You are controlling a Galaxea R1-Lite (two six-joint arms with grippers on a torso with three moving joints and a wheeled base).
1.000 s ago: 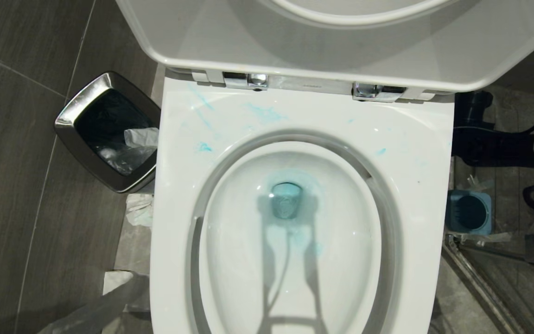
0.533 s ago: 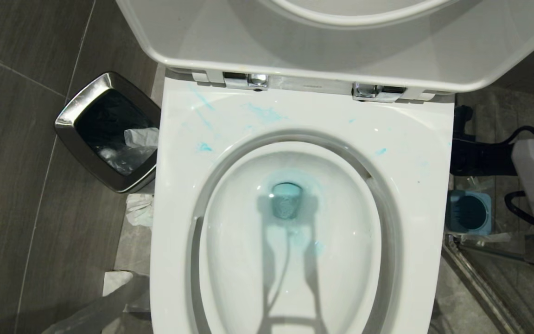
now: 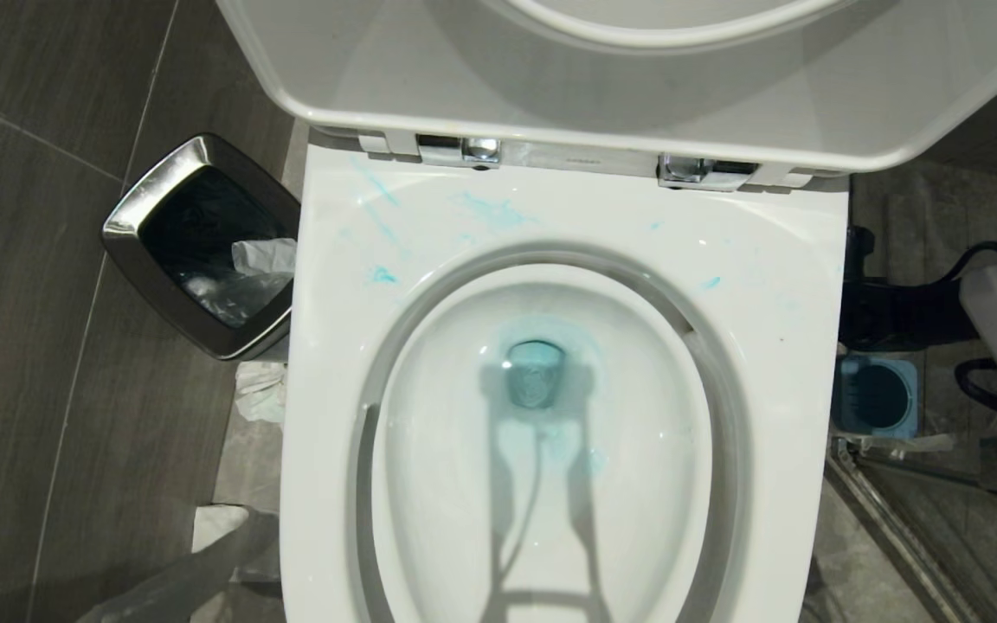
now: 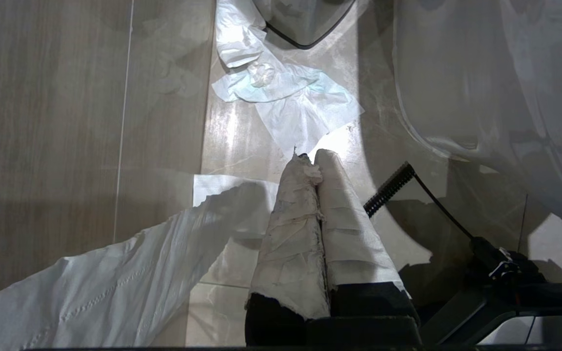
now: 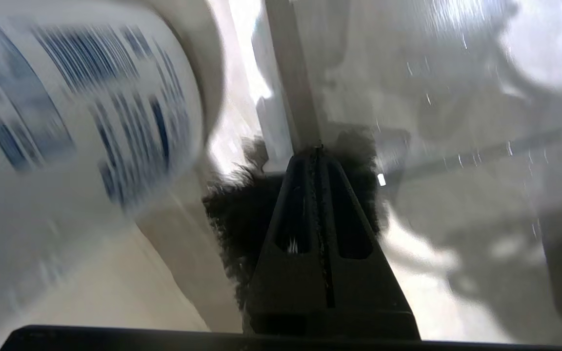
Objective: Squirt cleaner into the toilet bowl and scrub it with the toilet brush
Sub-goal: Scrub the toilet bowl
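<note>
Both tools are seen closed: the left tool (image 4: 310, 158) empty above floor tissue (image 4: 286, 97), the right tool (image 5: 317, 151) holding the toilet brush beside a blurred printed container (image 5: 66, 122).

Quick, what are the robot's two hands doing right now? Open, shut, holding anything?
Left tool: shut, holding nothing, fingers wrapped in white paper.
Right tool: shut, holding the toilet brush.

Blurred printed bottle (image 5: 66, 146), edge-cropped

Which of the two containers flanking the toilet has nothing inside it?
The small blue holder on the toilet's right: its dark well is vacant. The chrome-rimmed bin on the left holds crumpled white paper.
</note>
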